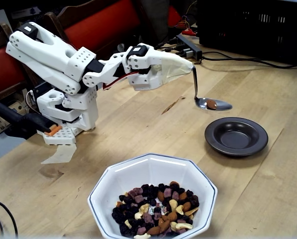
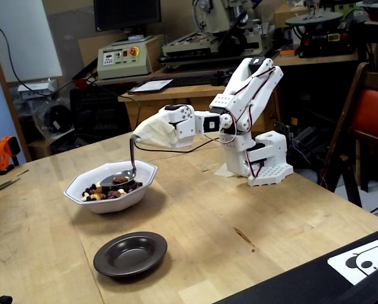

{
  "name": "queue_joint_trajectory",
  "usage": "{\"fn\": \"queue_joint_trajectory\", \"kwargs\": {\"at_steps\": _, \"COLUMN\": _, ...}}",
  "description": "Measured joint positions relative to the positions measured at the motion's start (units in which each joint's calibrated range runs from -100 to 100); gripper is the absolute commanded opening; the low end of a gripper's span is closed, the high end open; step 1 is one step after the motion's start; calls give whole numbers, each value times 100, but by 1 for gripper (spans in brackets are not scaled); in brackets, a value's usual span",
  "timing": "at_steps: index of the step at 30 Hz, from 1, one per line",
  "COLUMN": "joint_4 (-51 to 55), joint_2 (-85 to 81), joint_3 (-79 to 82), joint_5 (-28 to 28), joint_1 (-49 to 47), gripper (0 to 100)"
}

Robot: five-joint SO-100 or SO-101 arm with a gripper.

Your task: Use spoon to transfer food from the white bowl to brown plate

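Below the cloth-wrapped pincer, which pinches the handle, the spoon hangs carrying one almond; brown plate lower right, white bowl of food nearer the camera.

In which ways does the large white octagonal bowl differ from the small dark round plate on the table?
The large white octagonal ceramic bowl has angled sides and a thin blue rim line; the small dark brown round plate is glossy with a wide rim. The bowl is much bigger and deeper than the shallow plate. The bowl holds mixed nuts and dried fruit; the plate is empty. Both rest upright on the wooden table.
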Motion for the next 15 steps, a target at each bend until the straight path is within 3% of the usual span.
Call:
{"fn": "queue_joint_trajectory", "kwargs": {"at_steps": 9, "joint_4": 64, "joint_2": 0, "joint_3": 0, "joint_5": 0, "joint_1": -358, "gripper": 2}}
{"fn": "queue_joint_trajectory", "kwargs": {"at_steps": 15, "joint_4": 795, "joint_2": -52, "joint_3": 0, "joint_5": 0, "joint_1": -562, "gripper": 2}}
